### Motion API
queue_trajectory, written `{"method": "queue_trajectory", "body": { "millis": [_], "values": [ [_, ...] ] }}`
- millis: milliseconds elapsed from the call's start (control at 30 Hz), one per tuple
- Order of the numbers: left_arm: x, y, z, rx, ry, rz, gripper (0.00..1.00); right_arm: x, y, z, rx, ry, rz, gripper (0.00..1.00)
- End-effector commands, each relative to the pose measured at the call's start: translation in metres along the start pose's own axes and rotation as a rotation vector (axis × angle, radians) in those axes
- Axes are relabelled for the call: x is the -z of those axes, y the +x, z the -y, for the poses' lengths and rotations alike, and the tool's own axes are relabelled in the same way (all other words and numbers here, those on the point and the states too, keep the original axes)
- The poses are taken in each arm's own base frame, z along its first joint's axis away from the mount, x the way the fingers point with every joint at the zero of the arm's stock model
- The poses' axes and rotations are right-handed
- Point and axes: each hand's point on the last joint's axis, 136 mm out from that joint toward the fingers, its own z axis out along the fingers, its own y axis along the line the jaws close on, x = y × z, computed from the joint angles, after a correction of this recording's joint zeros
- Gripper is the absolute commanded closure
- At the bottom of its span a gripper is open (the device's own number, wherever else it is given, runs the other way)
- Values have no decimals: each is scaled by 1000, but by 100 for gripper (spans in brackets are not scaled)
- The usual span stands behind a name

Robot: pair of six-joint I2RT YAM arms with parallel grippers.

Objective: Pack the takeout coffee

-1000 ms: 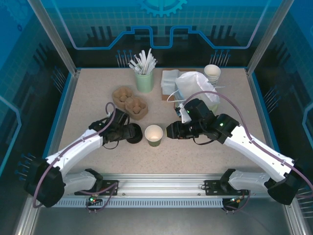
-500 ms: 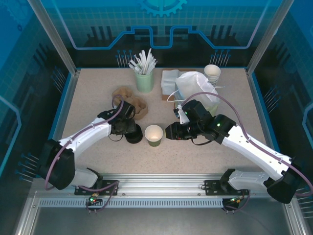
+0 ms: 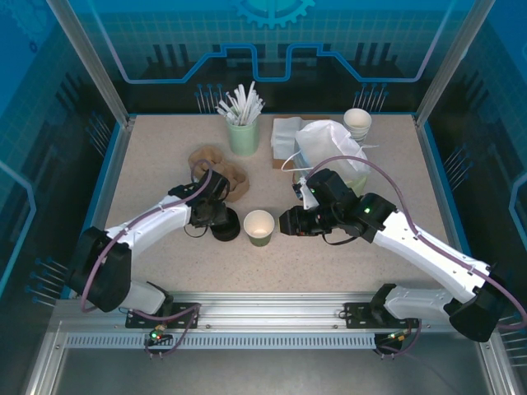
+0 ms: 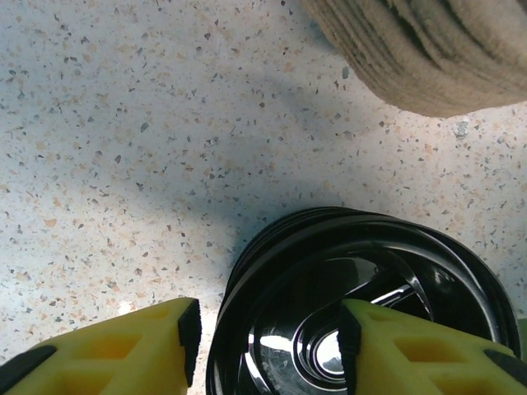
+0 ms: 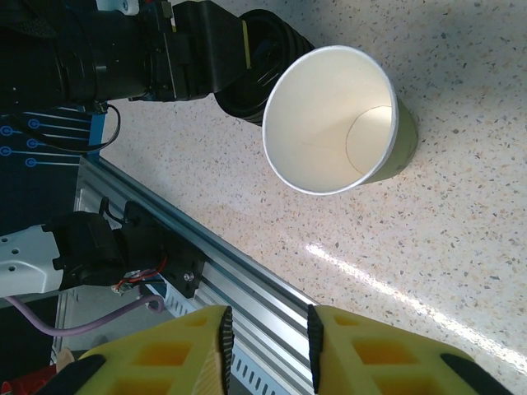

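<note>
Left end effector (image 4: 270,331) sat half open astride the rim of the black lid (image 4: 362,271); we couldn't confirm a grip. Cup (image 3: 259,225) stood upright and uncapped on the tabletop (image 3: 165,148), just right of the lid. Right end effector (image 5: 266,329), narrowly open and empty, was just beside the cup on its right.

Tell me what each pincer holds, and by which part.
Right pincer: nothing; the cup stands free ahead. Left pincer straddles the rim of the black lid; whether it grips cannot be told.
</note>
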Motion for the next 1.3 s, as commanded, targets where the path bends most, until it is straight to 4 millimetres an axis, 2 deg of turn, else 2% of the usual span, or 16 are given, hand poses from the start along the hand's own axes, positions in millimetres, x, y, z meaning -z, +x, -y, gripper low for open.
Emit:
{"method": "queue_trajectory", "body": {
  "millis": [0, 400, 667, 900, 1067, 1267],
  "values": [
    [1, -4, -2, -16, -12, -1, 55, -4, 3, 2, 5, 10, -13, 67],
    [6, -5, -2, -49, -14, 4, 78, -5, 2, 2, 5, 18, -17, 67],
    [23, -11, -3, -69, -11, 21, 84, -3, -2, -4, 9, 3, -12, 67],
    [57, -14, -6, -77, 11, 46, 85, 4, -11, -20, 16, -43, 9, 67],
    [93, -15, -10, -85, 31, 81, 85, 11, -17, -37, 19, -87, 25, 67],
    [141, -17, -7, -128, 57, 149, 85, 20, -22, -59, 43, -125, 33, 58]
  ]
}}
